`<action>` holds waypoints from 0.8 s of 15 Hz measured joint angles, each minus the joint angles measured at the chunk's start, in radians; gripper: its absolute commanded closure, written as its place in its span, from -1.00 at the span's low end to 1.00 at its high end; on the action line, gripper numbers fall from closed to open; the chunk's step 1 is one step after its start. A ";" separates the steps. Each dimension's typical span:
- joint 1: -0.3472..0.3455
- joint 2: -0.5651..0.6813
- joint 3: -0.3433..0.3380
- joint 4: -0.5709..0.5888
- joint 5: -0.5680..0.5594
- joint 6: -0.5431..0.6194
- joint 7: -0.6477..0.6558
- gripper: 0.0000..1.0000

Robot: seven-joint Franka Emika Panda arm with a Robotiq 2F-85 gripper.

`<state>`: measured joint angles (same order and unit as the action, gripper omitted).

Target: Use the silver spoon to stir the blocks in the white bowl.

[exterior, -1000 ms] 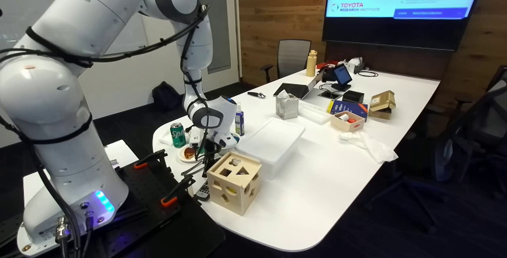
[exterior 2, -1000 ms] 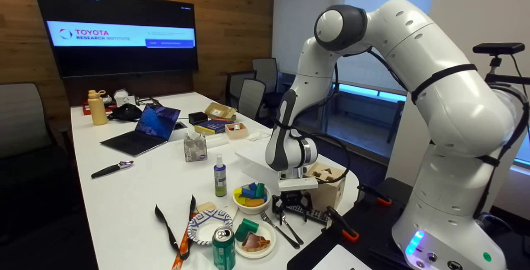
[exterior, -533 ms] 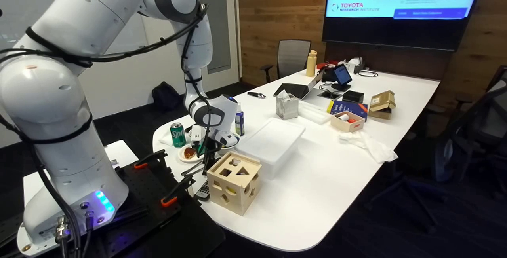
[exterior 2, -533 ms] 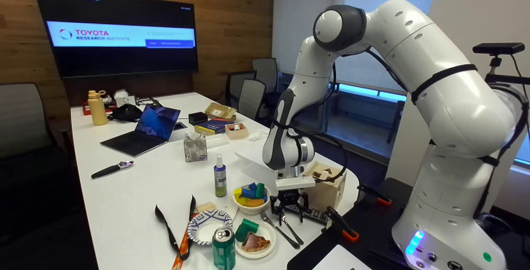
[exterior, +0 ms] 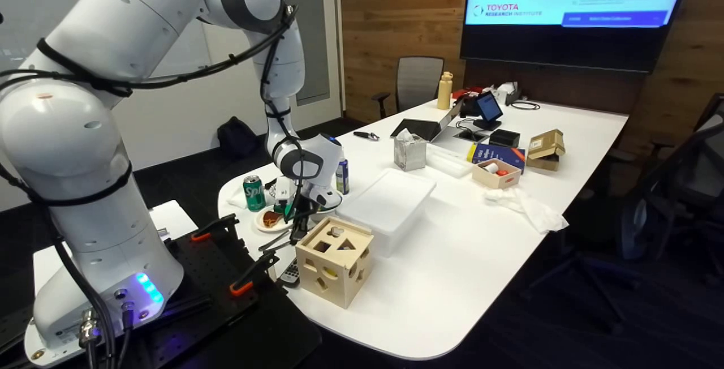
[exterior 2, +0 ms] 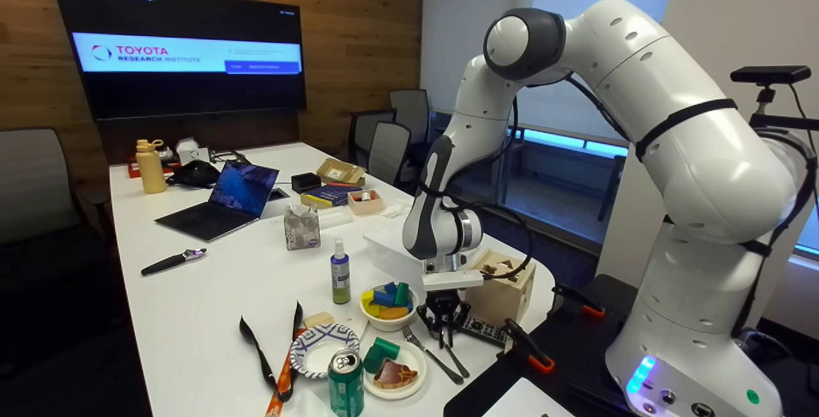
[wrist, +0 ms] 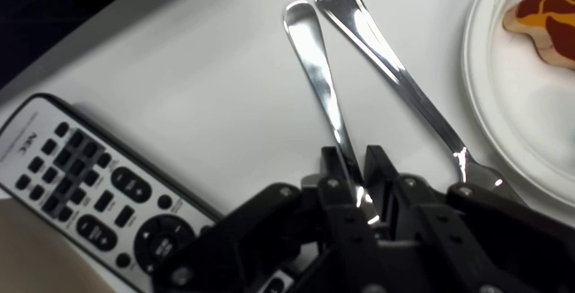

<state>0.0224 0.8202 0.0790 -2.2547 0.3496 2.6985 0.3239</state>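
Grasping the spoon point(wrist: 318, 67), it seems
The narrowly spread claw point(wrist: 353, 153) straddles it; pinching, then lifting, should follow.

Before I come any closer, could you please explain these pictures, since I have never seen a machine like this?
The machine is a single robot arm at one end of a white table. The wide pictures come from two cameras outside the robot; the close-up, from one on its wrist. On the table are a white bowl of coloured blocks, a fork, a remote control, a plate and a wooden cube, among other things. The black fingers stand close together, on either side of the silver spoon; whether they grip it, I cannot tell. That spoon is meant to stir the blocks.
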 measured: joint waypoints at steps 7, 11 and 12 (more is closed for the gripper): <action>-0.001 0.006 -0.002 0.019 0.000 -0.020 -0.001 0.96; -0.001 0.001 -0.005 0.027 -0.005 -0.020 -0.006 0.96; -0.001 -0.008 -0.006 0.025 -0.006 -0.020 -0.009 0.96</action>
<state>0.0216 0.8126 0.0735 -2.2298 0.3431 2.6782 0.3150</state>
